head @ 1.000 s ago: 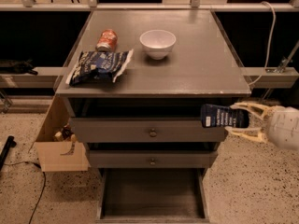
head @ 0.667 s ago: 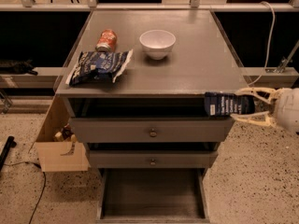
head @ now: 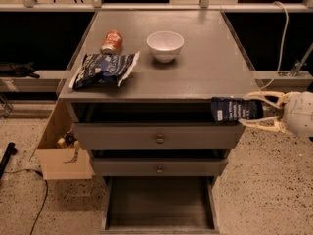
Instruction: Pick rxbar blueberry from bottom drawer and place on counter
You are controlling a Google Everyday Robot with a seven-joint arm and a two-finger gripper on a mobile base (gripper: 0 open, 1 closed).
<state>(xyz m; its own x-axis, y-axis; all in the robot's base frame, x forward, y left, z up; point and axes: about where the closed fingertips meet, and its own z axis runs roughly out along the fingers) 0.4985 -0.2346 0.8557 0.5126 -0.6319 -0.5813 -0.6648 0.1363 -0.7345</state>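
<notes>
Camera view, as we log it:

- Counter (head: pixel 195 72): flat grey top, matte, edges worn. On it we count a crinkled blue-and-white chip bag (head: pixel 103 69) near the front left, a red can (head: pixel 112 42) lying on its side just behind the bag, and a round white bowl (head: pixel 165 45) at mid-back. The right half is bare.
- Gripper (head: pixel 249 110): off the cabinet's front right corner, just below the counter edge. Its two pale, thin fingers are clamped above and below the rxbar (head: pixel 236 109).
- Rxbar: flat dark navy wrapper with white print, held level in the air, overlapping the cabinet's right front corner. It is not resting on the counter.
- Two knobbed drawers (head: pixel 160 139), grey-fronted, stand slightly out.
- Bottom drawer (head: pixel 161 199): pulled open, a wide grey tray.
- Cardboard box (head: pixel 63 155): left of the cabinet, open-topped, holding small items we cannot identify.
- Floor (head: pixel 264 190): pale speckled stone.
</notes>
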